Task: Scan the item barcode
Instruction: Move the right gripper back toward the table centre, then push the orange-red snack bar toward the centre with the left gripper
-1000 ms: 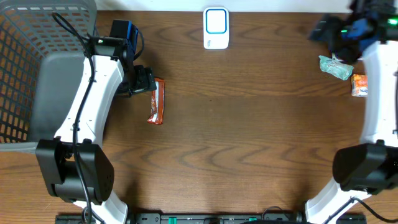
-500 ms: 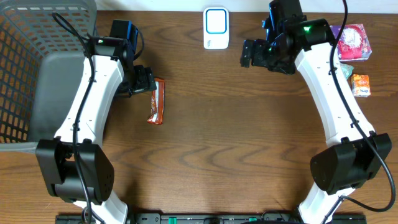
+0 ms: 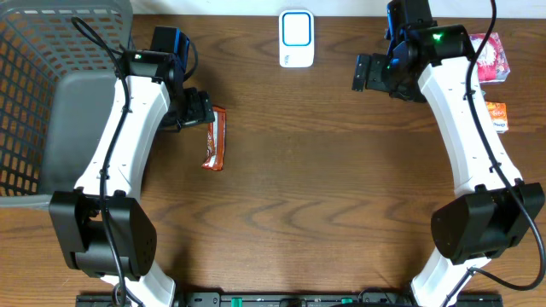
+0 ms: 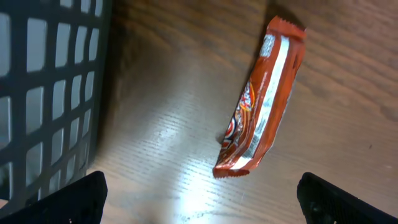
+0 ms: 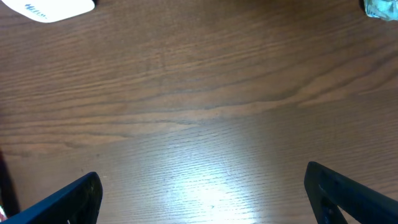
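Observation:
An orange-red snack bar [image 3: 214, 141] lies flat on the wooden table, and its silver seam shows in the left wrist view [image 4: 264, 99]. My left gripper [image 3: 196, 111] hovers open just left of the bar's upper end. In the left wrist view the gripper [image 4: 200, 202] has only bare wood between its fingers, and the bar lies ahead of them. A white scanner [image 3: 296, 38] with a blue-edged window sits at the back centre, and its corner shows in the right wrist view [image 5: 50, 7]. My right gripper [image 3: 369, 72] is open and empty over bare wood [image 5: 205, 199], to the right of the scanner.
A grey mesh basket [image 3: 43, 94] fills the left side, and its wall [image 4: 50, 81] stands close to the left gripper. A pink packet [image 3: 490, 55] and an orange packet [image 3: 497, 116] lie at the right edge. The tip of a teal wrapper [image 5: 379, 7] shows in the right wrist view.
The right arm swung in from the far right edge toward the scanner, then eased back a little to the right. The left arm and the snack bar have not moved.

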Robot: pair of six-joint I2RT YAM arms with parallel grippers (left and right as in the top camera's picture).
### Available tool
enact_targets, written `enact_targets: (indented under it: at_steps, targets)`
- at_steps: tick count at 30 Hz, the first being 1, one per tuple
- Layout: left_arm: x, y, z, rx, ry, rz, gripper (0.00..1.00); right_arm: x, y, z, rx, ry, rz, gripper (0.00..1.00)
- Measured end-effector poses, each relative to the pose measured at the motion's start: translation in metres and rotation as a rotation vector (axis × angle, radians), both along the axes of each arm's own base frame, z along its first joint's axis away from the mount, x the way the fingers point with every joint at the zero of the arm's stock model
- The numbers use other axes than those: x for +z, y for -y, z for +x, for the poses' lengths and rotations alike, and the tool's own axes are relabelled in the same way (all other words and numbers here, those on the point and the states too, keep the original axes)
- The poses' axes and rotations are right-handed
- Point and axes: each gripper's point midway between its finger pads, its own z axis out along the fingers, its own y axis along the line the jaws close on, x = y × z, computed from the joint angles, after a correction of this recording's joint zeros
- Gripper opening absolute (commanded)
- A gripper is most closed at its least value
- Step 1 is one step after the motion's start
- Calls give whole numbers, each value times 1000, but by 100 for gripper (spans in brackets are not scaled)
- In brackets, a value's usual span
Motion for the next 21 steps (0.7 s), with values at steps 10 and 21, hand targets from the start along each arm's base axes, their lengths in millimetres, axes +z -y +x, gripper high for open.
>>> enact_targets:
  at_steps: [10, 21]
  targets:
    - [-8, 42, -10, -53, -45, -220, 98, 0, 1, 0, -1, -1, -3, 99]
    - [-51, 82, -5, -227, 21, -137, 98, -1, 1, 0, -1, -2, -4, 99]
